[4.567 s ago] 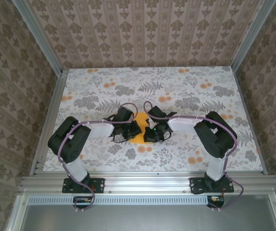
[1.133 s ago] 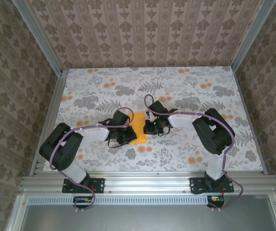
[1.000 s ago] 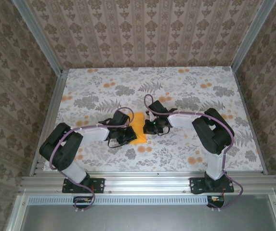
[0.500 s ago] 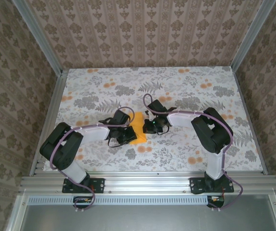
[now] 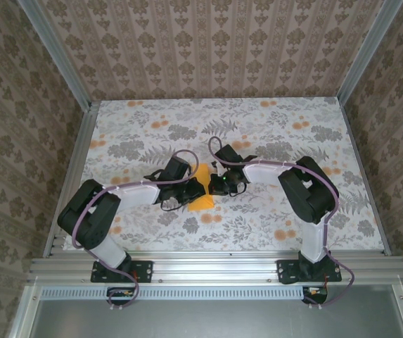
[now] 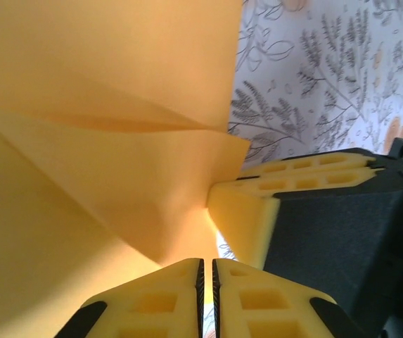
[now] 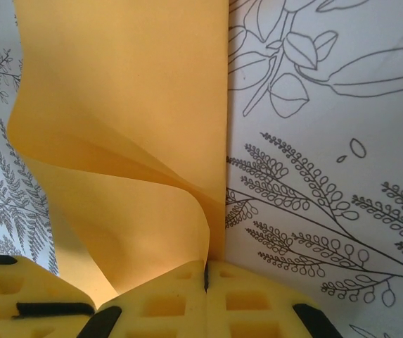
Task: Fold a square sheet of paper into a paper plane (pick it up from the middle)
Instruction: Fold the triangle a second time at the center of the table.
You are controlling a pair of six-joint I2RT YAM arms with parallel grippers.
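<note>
The square sheet of paper (image 5: 202, 196) is bright orange and partly folded, lying between the two grippers at mid-table. My right gripper (image 5: 219, 184) is shut on its right edge; in the right wrist view the paper (image 7: 117, 105) curls up and runs into the seam between the yellow pads at my right gripper (image 7: 206, 265). My left gripper (image 5: 190, 190) meets the sheet from the left. In the left wrist view the creased paper (image 6: 103, 141) reaches the tips of my left gripper (image 6: 207, 262), whose jaws stand a thin slit apart, holding nothing. The right gripper's fingers (image 6: 306, 172) sit close beside.
The table (image 5: 292, 141) carries a cloth printed with grey leaves and small orange flowers. Aluminium rails (image 5: 71, 176) and patterned walls enclose it on three sides. Both arms bend inward, their wrists nearly touching over the middle.
My left gripper has risen a little. The right gripper has moved toward the back.
</note>
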